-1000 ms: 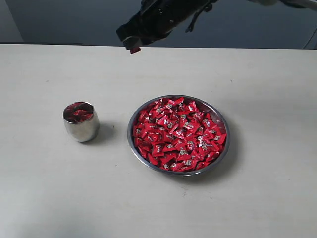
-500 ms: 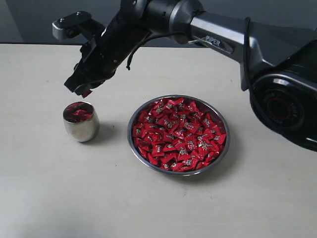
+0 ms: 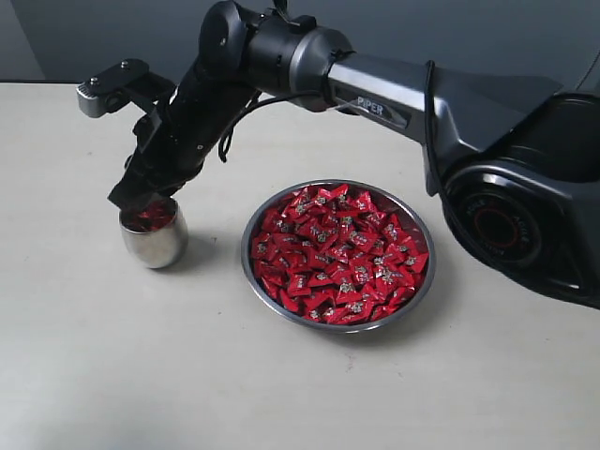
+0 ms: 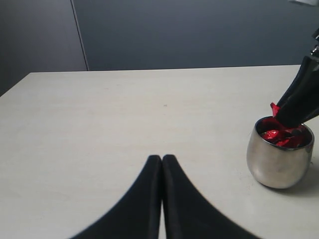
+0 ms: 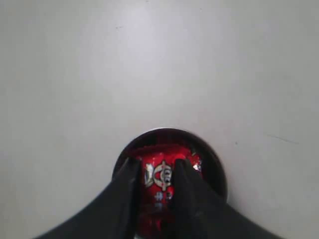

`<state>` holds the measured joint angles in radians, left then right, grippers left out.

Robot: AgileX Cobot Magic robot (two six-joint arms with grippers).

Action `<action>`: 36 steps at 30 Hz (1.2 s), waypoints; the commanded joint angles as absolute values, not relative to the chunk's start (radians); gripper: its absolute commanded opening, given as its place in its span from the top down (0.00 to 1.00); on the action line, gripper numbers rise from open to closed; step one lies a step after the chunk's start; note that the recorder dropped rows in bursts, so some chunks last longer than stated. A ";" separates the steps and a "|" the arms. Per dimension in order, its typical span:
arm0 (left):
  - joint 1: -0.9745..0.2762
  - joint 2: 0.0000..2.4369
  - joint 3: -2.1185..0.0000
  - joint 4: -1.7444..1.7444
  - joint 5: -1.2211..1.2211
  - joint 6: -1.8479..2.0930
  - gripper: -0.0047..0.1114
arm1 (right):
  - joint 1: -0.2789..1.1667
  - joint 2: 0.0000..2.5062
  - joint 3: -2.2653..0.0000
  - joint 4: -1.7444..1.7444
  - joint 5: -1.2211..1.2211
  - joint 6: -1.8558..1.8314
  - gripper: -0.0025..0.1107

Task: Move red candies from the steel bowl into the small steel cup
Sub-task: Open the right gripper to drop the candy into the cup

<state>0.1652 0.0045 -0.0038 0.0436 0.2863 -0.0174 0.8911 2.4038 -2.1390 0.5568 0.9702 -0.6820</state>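
The steel bowl (image 3: 418, 229) sits right of centre, heaped with red candies (image 3: 339, 253). The small steel cup (image 3: 155, 242) stands to its left and holds a few red candies (image 4: 279, 137). My right gripper (image 3: 141, 200) has reached across and hangs just over the cup's mouth, shut on a red candy (image 5: 158, 175) with a silver-white mark, held between its two black fingers (image 5: 130, 177) right above the cup (image 5: 212, 157). My left gripper (image 4: 162, 158) is shut with nothing in it, well above bare table, well to one side of the cup (image 4: 279, 164).
The pale table (image 3: 94, 375) spreads around both vessels. The long right arm (image 3: 375, 89) crosses over the table behind the bowl. A dark wall (image 4: 199, 30) runs behind the table's far edge.
The right gripper has come down and to the left with the candy, from high behind the bowl to just over the cup's mouth. Bowl and cup have not moved.
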 commanded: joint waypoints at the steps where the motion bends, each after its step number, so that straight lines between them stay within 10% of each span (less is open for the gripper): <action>1: 0.166 0.000 0.000 0.045 0.284 -0.020 0.96 | 0.891 2.417 -2.143 0.561 0.957 -0.686 0.99; 16: 0.166 0.000 0.000 0.045 0.284 -0.020 0.96 | 0.898 2.417 -2.143 0.559 0.920 -0.704 0.98; 24: 0.166 0.000 0.000 0.045 0.284 -0.020 0.96 | 0.898 2.417 -2.143 0.559 0.908 -0.704 0.60; 36: 0.166 0.000 0.000 0.045 0.284 -0.020 0.96 | 0.898 2.414 -2.143 0.553 0.908 -0.698 0.60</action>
